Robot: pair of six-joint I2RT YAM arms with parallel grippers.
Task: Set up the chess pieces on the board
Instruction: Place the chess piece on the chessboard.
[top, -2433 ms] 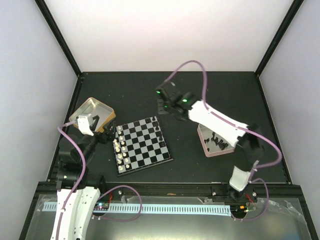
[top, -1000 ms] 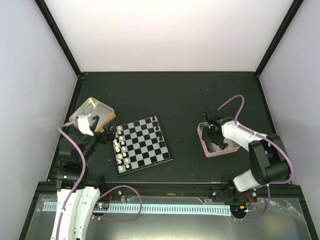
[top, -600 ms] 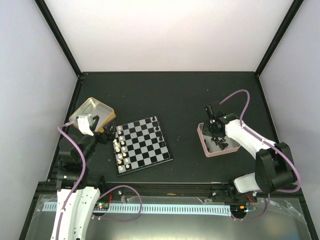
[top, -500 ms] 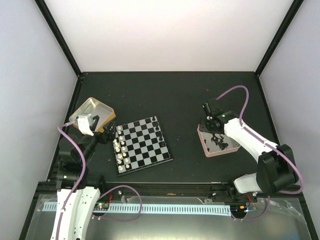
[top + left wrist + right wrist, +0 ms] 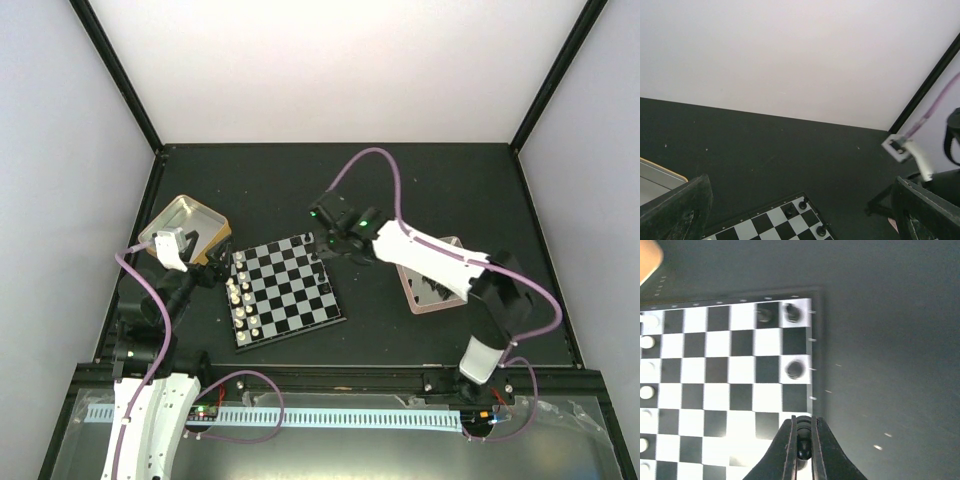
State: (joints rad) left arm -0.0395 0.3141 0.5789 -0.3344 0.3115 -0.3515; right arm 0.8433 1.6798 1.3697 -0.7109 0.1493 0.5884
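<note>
While the right gripper [image 5: 803,427] hangs over the right-hand edge of the board [image 5: 285,292], its jaws are pinched tight on a single glossy black piece [image 5: 802,447]. From the wrist view that piece looks longer than wide, its long axis running along the fingers, though which end is the head I cannot tell. The board lies flat on the dark tabletop [image 5: 400,190], twisted a little off square so its far-right corner points toward the back of the tabletop. Cream-white pieces [image 5: 238,292] stand in a line down its left edge, near to far. Three black pieces [image 5: 791,313] are on squares at the far-right corner: two side by side in the corner, the third two squares nearer in the edge column. That puts the two sides facing each other left to right. The left gripper [image 5: 210,268] sits just off the board's far-left corner with its jaws spread wide and nothing between them. The gold tin [image 5: 185,222] lies beside the left gripper. The pink-rimmed tin [image 5: 412,290] lies well right of the board, partly under the right arm, with dark pieces inside.
</note>
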